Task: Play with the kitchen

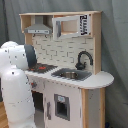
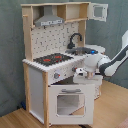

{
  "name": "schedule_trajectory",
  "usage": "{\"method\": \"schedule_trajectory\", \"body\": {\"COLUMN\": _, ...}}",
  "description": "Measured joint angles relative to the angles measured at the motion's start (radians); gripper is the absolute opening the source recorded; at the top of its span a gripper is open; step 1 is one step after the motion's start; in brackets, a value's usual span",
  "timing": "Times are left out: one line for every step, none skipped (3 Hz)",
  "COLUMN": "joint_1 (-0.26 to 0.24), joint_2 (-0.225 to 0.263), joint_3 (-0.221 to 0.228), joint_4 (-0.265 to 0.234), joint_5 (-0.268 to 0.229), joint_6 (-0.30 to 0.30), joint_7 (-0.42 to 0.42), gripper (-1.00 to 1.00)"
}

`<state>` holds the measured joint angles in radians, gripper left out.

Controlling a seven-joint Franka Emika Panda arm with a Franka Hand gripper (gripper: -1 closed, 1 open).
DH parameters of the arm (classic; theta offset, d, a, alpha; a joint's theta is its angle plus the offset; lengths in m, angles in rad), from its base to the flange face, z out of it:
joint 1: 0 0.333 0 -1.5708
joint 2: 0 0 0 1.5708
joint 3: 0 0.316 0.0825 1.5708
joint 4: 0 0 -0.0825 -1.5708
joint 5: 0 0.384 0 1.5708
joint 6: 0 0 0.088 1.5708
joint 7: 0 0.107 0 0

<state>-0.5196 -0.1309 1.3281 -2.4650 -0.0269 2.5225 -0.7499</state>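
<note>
Fingers of the gripper cannot be told apart in either exterior view, so whether they are spread or pressed together stays unknown; the white and black head sits just in front of the knob panel, below the counter edge, in the second exterior view.

One arm reaches in from the second exterior view's right. In the first exterior view its white body fills the left near corner and hides part of the kitchen's front.

One kitchen stands on the wooden floor before a grey curtain. It has one hob with red rings on the counter, one sink, and one black tap curving over the sink. One grey hood hangs above the hob. One upper cabinet door stands swung open in the second exterior view. One oven door with a window sits low at the front, tilted slightly outward. A brick-patterned back rises behind the counter.
</note>
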Motion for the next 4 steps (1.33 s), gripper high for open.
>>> {"method": "schedule_trajectory", "body": {"joint_1": 0.0, "joint_2": 0.07, "joint_3": 0.07, "joint_4": 0.011, "joint_5": 0.0, "joint_6": 0.0, "joint_7": 0.013, "gripper": -1.0}}
{"method": "schedule_trajectory", "body": {"joint_1": 0.0, "joint_2": 0.07, "joint_3": 0.152, "joint_4": 0.033, "joint_5": 0.0, "joint_6": 0.0, "joint_7": 0.072, "gripper": -1.0}}
{"method": "schedule_trajectory", "body": {"joint_1": 0.0, "joint_2": 0.068, "joint_3": 0.192, "joint_4": 0.04, "joint_5": 0.0, "joint_6": 0.0, "joint_7": 0.168, "gripper": -1.0}}
{"method": "schedule_trajectory", "body": {"joint_1": 0.0, "joint_2": 0.062, "joint_3": 0.217, "joint_4": 0.04, "joint_5": 0.0, "joint_6": -0.003, "joint_7": 0.276, "gripper": -1.0}}
